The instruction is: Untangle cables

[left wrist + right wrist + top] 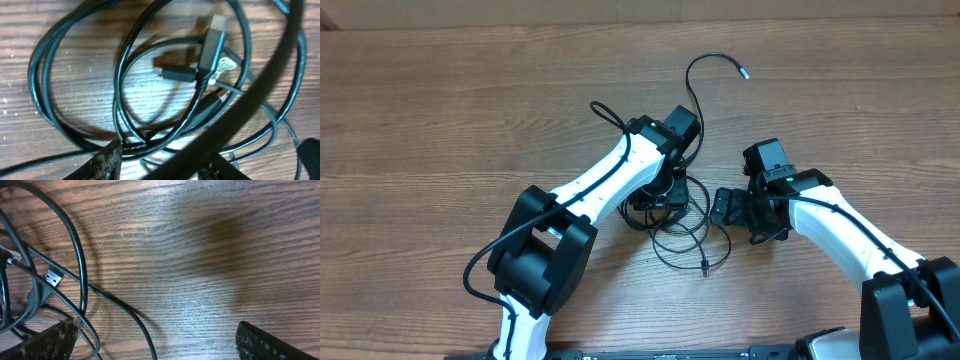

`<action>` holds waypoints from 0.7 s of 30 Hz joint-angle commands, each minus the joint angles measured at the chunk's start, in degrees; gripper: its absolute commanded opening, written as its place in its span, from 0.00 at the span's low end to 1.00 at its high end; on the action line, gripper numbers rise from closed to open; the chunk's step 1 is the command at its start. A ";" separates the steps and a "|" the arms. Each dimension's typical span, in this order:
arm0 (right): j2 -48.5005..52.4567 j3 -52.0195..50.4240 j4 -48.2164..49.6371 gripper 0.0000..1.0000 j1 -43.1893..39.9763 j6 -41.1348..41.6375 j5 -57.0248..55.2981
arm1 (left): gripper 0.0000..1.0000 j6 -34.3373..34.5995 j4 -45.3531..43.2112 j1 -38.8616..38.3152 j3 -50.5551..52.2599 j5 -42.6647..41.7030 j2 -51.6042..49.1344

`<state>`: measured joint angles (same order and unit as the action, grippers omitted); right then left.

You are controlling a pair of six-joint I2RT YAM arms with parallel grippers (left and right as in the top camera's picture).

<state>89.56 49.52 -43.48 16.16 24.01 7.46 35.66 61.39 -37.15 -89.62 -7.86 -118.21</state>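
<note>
The cables (682, 228) are thin black cords lying in a tangled heap at the table's centre. One strand arcs up and ends in a plug (743, 73) at the back. My left gripper (658, 203) sits right over the heap. In the left wrist view its fingers (107, 162) stand apart over the cable loops (75, 75). A silver USB plug (212, 42) and a black plug (175, 74) lie inside the loops. A blurred dark cord (260, 75) crosses close to the camera. My right gripper (160, 345) is open wide just right of the heap, with one strand (135, 320) running between its fingers.
Both white arms reach in from the front edge, and the left arm's own thick black cable (485, 255) loops beside its base. A small cable loop (607, 112) sticks out behind the left wrist. Bare wood (225, 255) lies under the right gripper.
</note>
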 commanded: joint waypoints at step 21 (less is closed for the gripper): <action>0.20 0.66 0.31 1.00 -0.15 0.22 -0.37 | 0.49 0.57 0.02 -0.39 -0.42 0.81 -0.52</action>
<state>89.56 49.52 -43.48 16.16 24.01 7.46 35.68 61.49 -37.15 -89.62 -7.86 -118.21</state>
